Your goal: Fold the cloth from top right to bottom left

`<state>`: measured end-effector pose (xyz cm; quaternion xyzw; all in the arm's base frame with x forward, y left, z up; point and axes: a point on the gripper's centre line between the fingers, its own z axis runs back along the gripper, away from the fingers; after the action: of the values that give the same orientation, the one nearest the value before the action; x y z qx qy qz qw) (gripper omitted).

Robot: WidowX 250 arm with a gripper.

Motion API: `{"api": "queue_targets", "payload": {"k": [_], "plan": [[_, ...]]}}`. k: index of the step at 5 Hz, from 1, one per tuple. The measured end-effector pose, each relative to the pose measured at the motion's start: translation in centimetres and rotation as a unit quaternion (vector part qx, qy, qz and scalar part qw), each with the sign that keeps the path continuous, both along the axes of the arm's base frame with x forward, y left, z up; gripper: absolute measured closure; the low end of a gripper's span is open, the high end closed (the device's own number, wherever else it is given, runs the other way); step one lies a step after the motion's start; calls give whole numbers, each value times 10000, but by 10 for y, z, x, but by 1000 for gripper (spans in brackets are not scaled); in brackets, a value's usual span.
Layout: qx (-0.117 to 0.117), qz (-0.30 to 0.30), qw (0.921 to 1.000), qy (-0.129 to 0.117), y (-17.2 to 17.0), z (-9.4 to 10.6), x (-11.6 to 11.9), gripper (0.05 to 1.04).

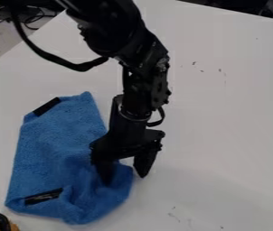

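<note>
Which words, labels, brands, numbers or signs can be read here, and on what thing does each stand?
No text can be read.
Lower black label on the blue cloth: pale marks, too blurred to read.
Upper black patch: no readable print.

Fuzzy blue, black-patched cloth (48,153), bunched at lower right, flatter at upper left, on white table (229,117)

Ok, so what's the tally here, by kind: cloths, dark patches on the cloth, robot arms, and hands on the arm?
Blue cloth: 1
Dark patches on it: 2
Black robot arm: 1
Hand on the arm: 1
Total: 5
</note>
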<state>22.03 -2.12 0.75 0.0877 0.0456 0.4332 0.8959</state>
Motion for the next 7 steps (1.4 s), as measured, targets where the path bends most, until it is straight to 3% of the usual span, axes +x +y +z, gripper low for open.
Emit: {"api": "queue_targets", "payload": {"k": [2,3,4,5,6,7], "plan": [[-61,-365,9993,26,2,5,7,711],[-124,-784,9968,23,-5,15,18,918],[-480,-1183,9918,-42,-11,26,27,1003],[-731,-1389,9876,-41,-18,41,38,1010],[-1026,-1626,9808,-324,-39,62,54,1011],[-1141,-1966,9709,-752,-55,81,70,1011]]}}
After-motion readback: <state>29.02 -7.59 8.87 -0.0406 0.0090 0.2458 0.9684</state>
